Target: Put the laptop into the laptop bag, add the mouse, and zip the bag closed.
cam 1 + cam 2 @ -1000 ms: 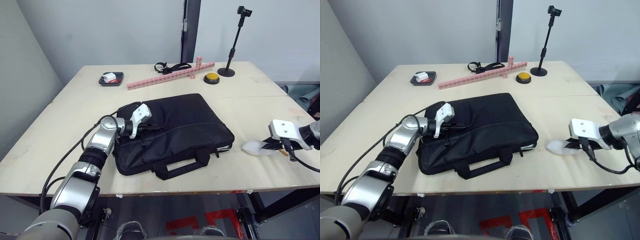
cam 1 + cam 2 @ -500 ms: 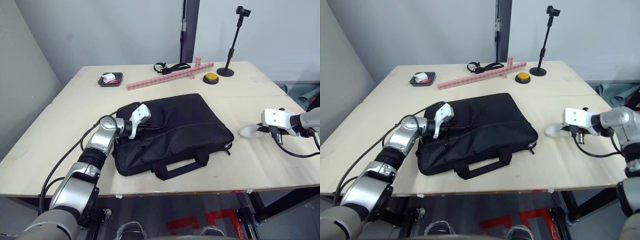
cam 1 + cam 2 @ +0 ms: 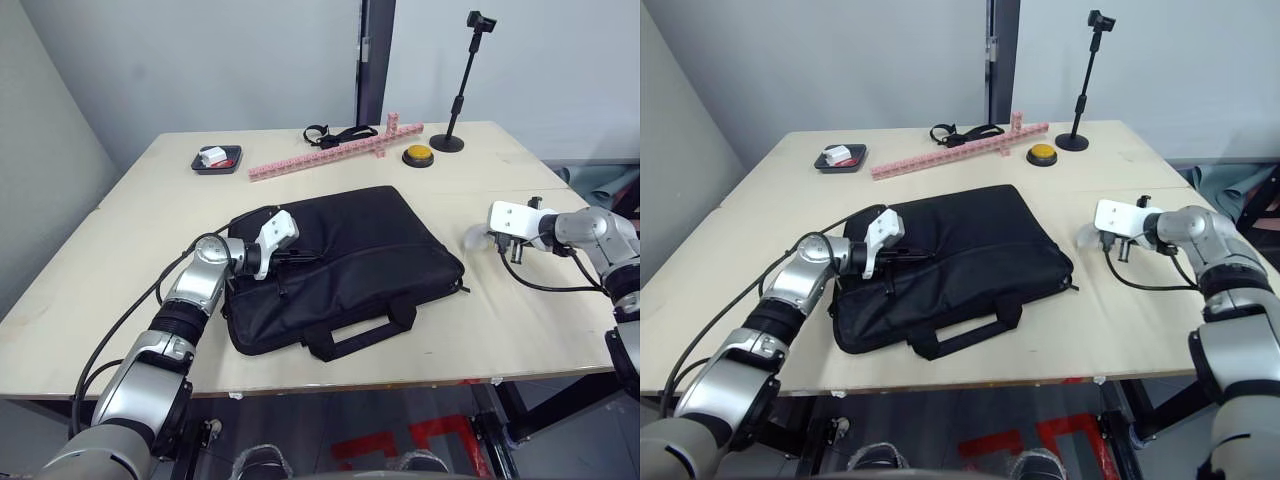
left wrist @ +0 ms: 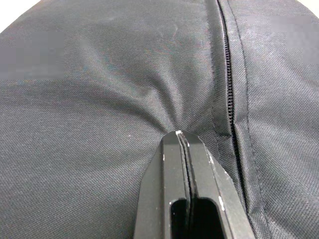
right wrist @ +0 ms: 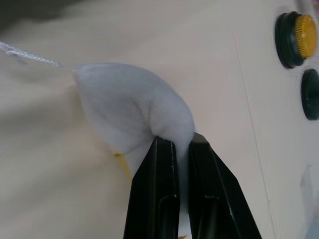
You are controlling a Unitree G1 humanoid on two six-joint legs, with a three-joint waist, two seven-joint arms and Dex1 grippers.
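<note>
The laptop bag [image 3: 340, 265] is lying flat in the middle of the table [image 3: 120, 260], its strap handles pointing toward the near edge. No laptop is showing anywhere on the table. The left gripper [image 4: 183, 139] is pressing into the bag's top fabric a little left of its middle, its two black fingers pinched together on a fold of the cloth, just beside a line of zipper teeth [image 4: 228, 94]; the fabric is puckering around the tips.

Off to the bag's right, apart from it, the right gripper [image 5: 180, 140] is holding a soft white cloth pull on a thin cord, clamped by one end between its fingers, with the pull's free end pointing toward the bag. In the head view the pull [image 3: 477, 237] is sitting low over the table, and I cannot tell whether it is touching the wood.

Further back, a yellow button [image 3: 418, 155] is sitting near the base of a black stand [image 3: 460, 80], a long pink block strip [image 3: 330, 155] is lying across the far side with a black strap [image 3: 335, 133] behind it, and a small black tray [image 3: 216, 160] is resting toward the far left.
</note>
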